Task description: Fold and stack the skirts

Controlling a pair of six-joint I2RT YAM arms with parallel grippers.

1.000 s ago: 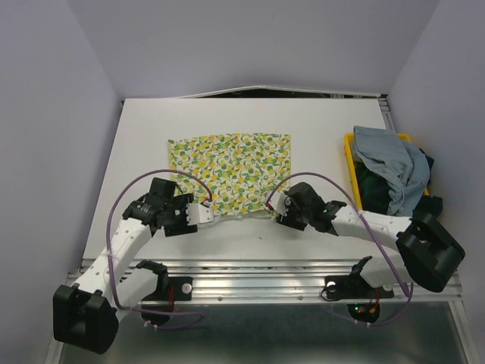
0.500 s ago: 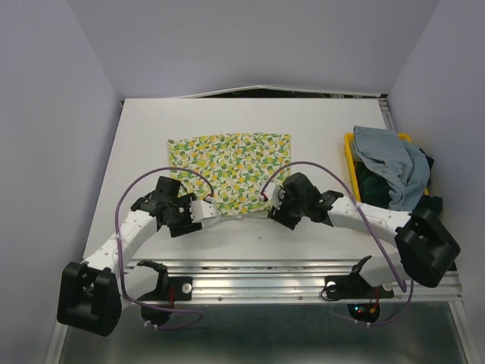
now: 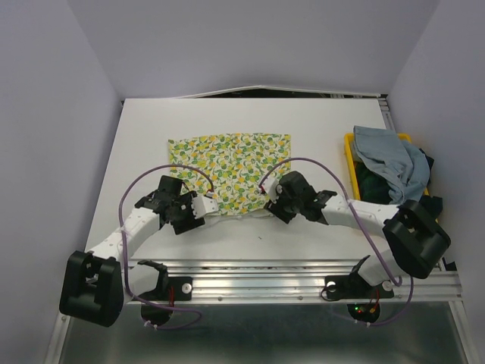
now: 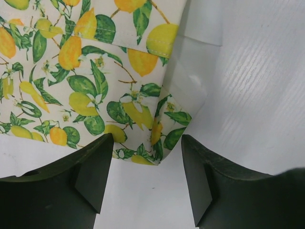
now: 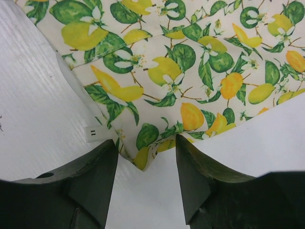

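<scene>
The lemon-print skirt [image 3: 231, 168] lies spread flat in the middle of the table. My left gripper [image 3: 206, 206] is open at its near left corner; in the left wrist view the gripper [image 4: 147, 183] has the skirt [image 4: 86, 86] corner just ahead of its tips. My right gripper [image 3: 267, 203] is open at the near right corner; in the right wrist view the gripper [image 5: 146, 174] has the skirt [image 5: 190, 71] corner poking between its tips. The blue-grey skirt [image 3: 388, 161] lies crumpled over the dark plaid skirt [image 3: 373, 194] at the right.
A yellow tray [image 3: 349, 161] at the table's right edge holds the two crumpled skirts. A white size label [image 5: 94, 133] sticks out at the lemon skirt's edge. The metal rail [image 3: 265, 267] runs along the near edge.
Both arms are still at the lemon skirt's near corners. Both grippers stay open. The skirt has not moved.
</scene>
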